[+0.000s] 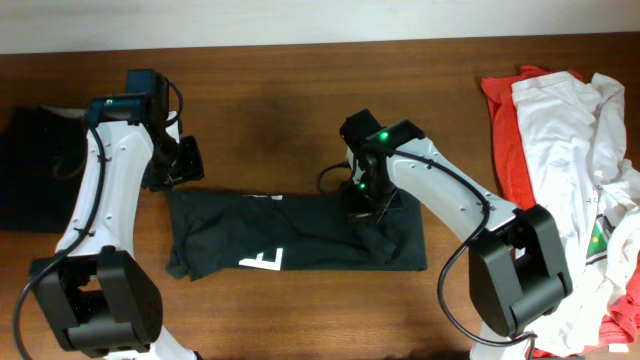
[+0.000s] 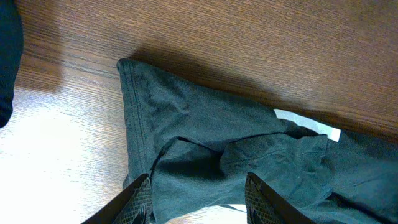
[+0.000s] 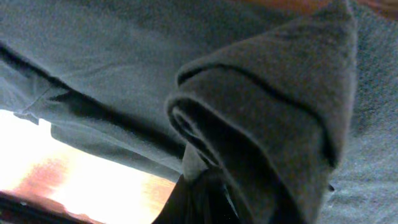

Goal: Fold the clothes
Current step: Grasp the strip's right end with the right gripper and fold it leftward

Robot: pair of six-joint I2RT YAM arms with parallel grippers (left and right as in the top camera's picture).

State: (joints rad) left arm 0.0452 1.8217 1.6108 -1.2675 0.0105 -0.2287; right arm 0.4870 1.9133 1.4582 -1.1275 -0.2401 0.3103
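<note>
Black T-shirt (image 1: 290, 235), right gripper (image 1: 361, 207) seemingly pinching it; left gripper (image 2: 198, 193) spread

Your right wrist view, black shirt (image 3: 124, 56) filling it, thick rolled fold (image 3: 267, 118) close up, bright strip of table (image 3: 74, 183) lower left

Two black: lettered black T-shirt (image 1: 300, 238), second black T-shirt (image 1: 30, 170). One red T-shirt (image 1: 503, 130). White T-shirts (image 1: 562, 135): heaped, count unclear.
</note>
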